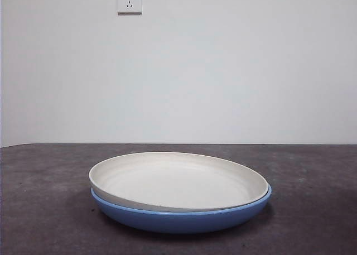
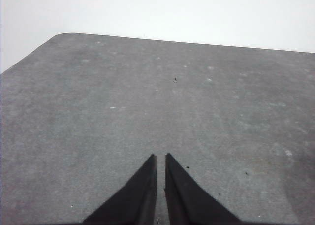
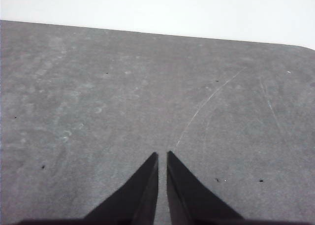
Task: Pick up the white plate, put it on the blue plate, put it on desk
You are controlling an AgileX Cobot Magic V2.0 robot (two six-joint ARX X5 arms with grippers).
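Two black jaws of the right gripper [image 3: 162, 156] rise as narrow wedges, their tips almost meeting with only a thin slit between them and nothing held there. Beyond them stretches the desk [image 3: 98, 97], a dark grey, matte, slightly mottled surface marked with a few tiny dark specks, faint pale smudges, and thin light scratches, one of which curves away from just beyond the jaw tips. The desk's far edge runs across the view with one rounded corner, and a plain pale wall [image 3: 157, 8] lies behind it.
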